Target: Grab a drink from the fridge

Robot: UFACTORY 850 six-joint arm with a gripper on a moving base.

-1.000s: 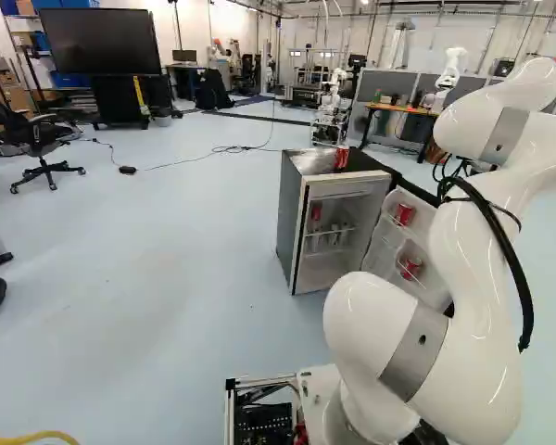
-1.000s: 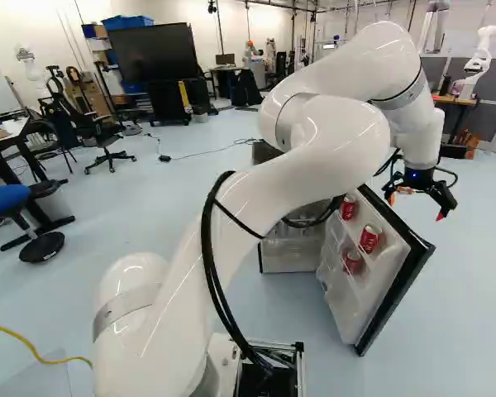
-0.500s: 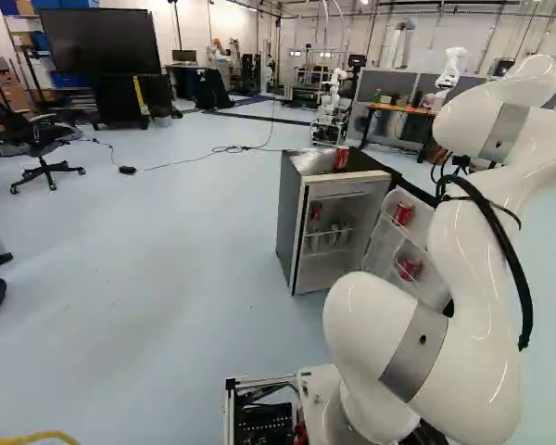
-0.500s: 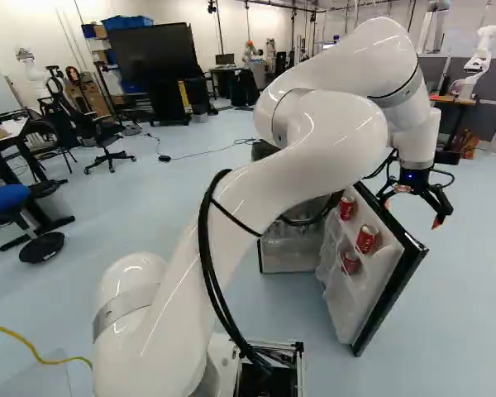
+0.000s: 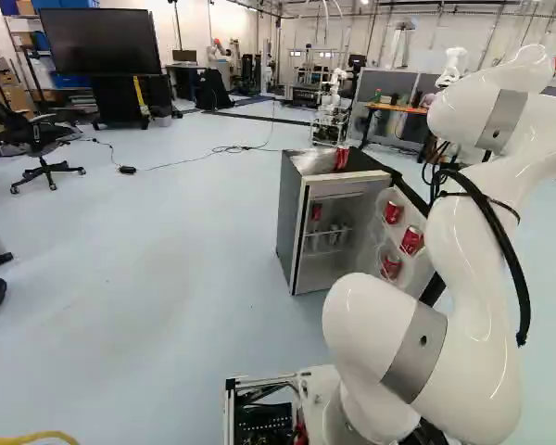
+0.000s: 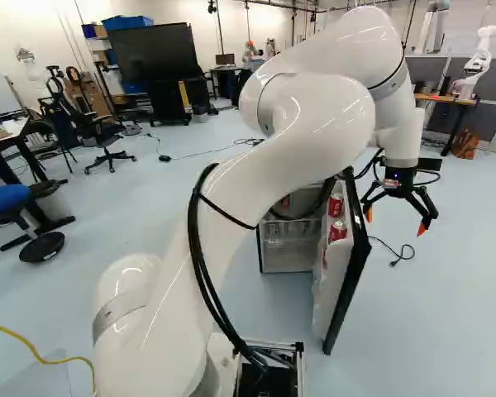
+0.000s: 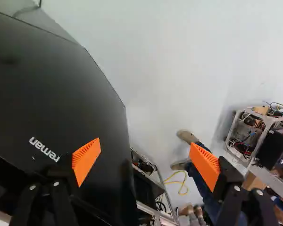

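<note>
Gaping wide, empty, black orange-padded gripper hangs by edge of black-backed fridge door; sideways drift could swing door shut.

In the left base view, the fridge stands right of centre, a can and a bag on top. Its door juts out at the right, with three door cans in its racks. The arm fills the lower right, before the door. Behind, upper right, stands a table; upper left, a screen.
</note>
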